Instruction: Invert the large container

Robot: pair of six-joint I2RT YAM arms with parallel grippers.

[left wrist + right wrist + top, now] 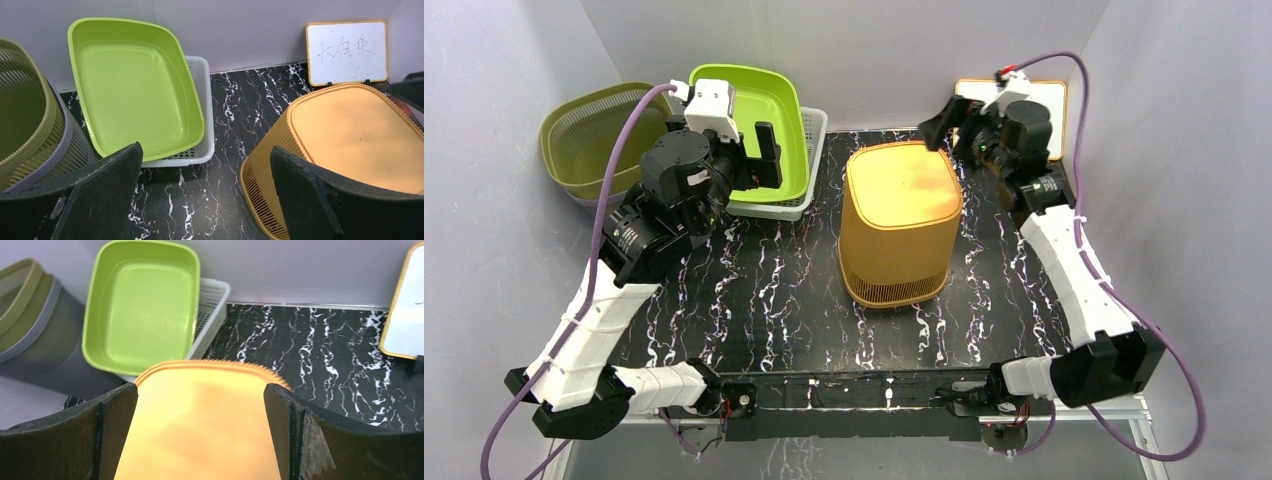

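Nearest to us, the two arms (594,320) rise from the counter's (764,300) near edge in white shells with black joints and purple cables. The counter is glossy black stone-look sheet, veined in white.

A little right of the counter's middle stands the large container (902,190), mouth down on the surface. It is orange-yellow plastic and rounded-square, flaring slightly toward the counter. Its walls are finely ribbed and slotted, and the upturned base is smooth and flat.

The right fingers (75,440), matte black wedges, are spread wide over the container's far right corner, grasping nothing. We cannot tell whether they touch it. The left fingers (100,195), equally black and scuffed, are spread wide too and empty, near the far left corner.

Beyond them a smooth lime-green tub (759,120) leans tilted in a white perforated basket (809,150). Past the far left corner, a round olive slatted basket (589,135) nests in a grey one (45,340). At the far right corner a yellow-framed whiteboard (347,52) with faint scribbles stands against the wall.
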